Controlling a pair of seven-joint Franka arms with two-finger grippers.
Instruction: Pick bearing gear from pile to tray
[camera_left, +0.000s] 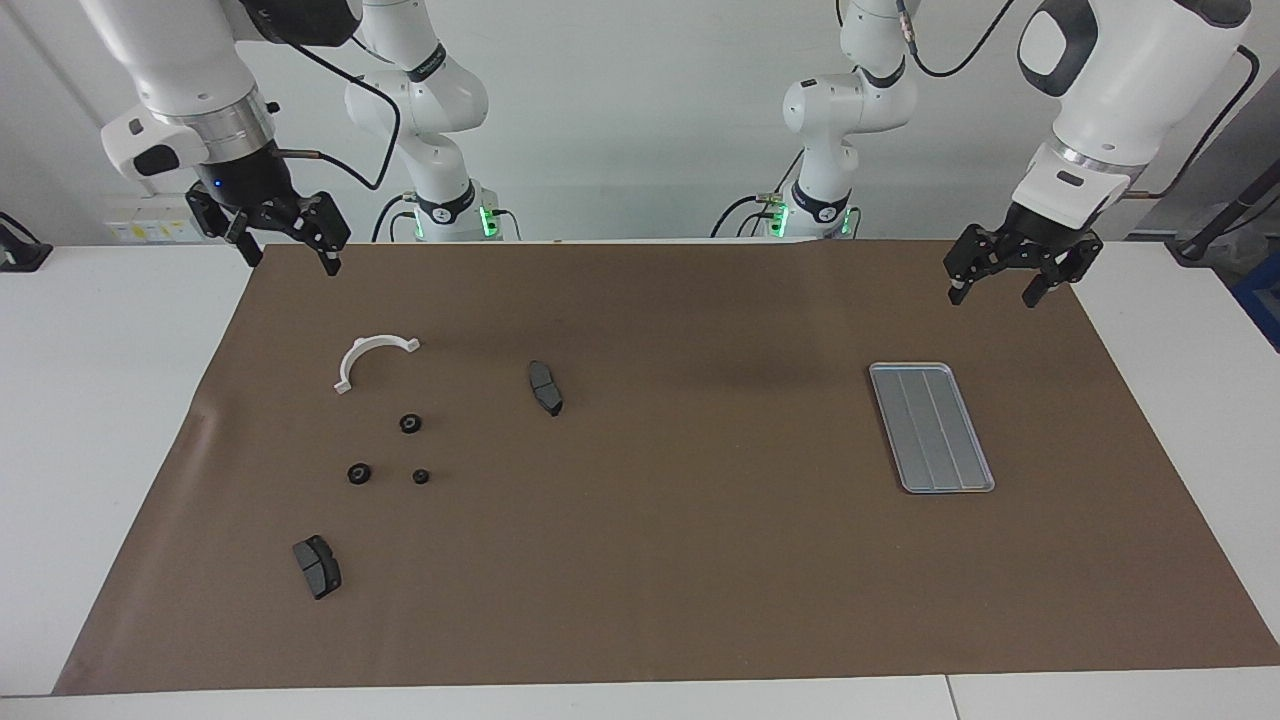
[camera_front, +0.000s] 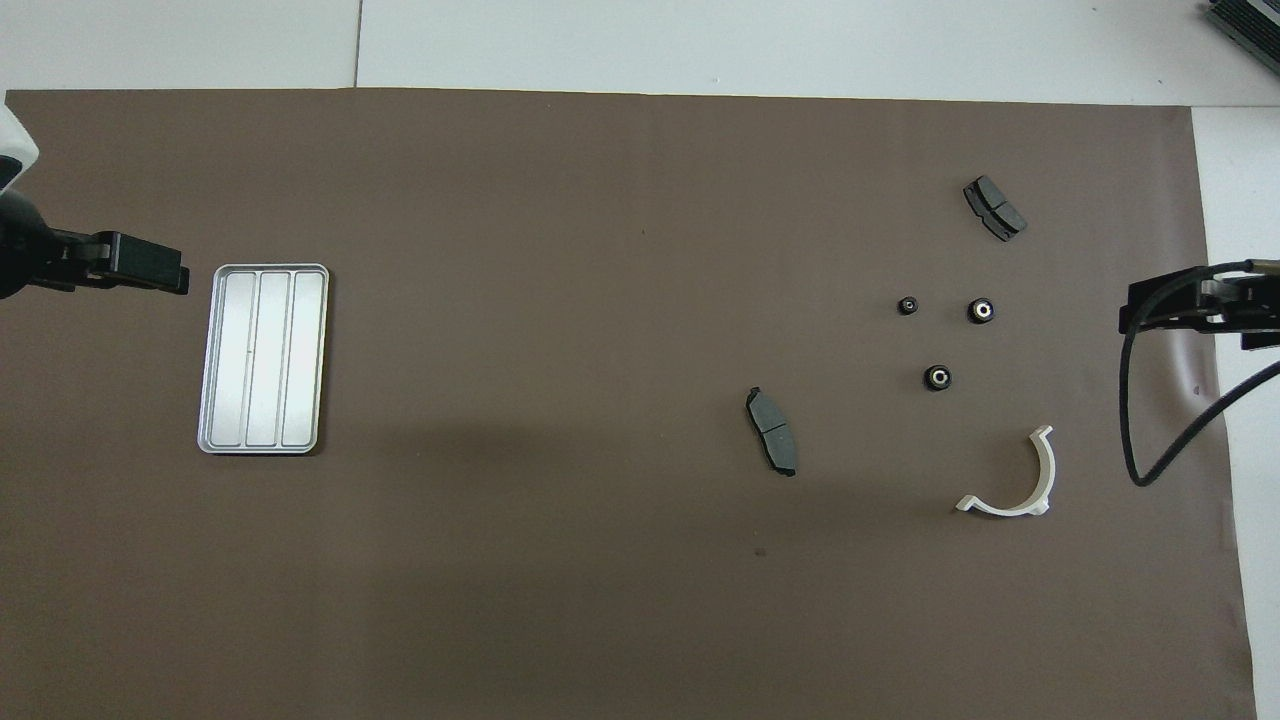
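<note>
While grippers aloft, round pieces below.

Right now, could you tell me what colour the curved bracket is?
White curved bracket; it shows best in the overhead view.

No legible text, label, brand, number or sign appears in either view. The markings on the arm joints and wall fittings are too small to read

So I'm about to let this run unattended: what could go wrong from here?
The three black round pieces are tiny, so an open right gripper may nudge one and roll it. They lie close together, so neighbours could get knocked. The tray sits at the left gripper's end, so a long carry could drop one.
</note>
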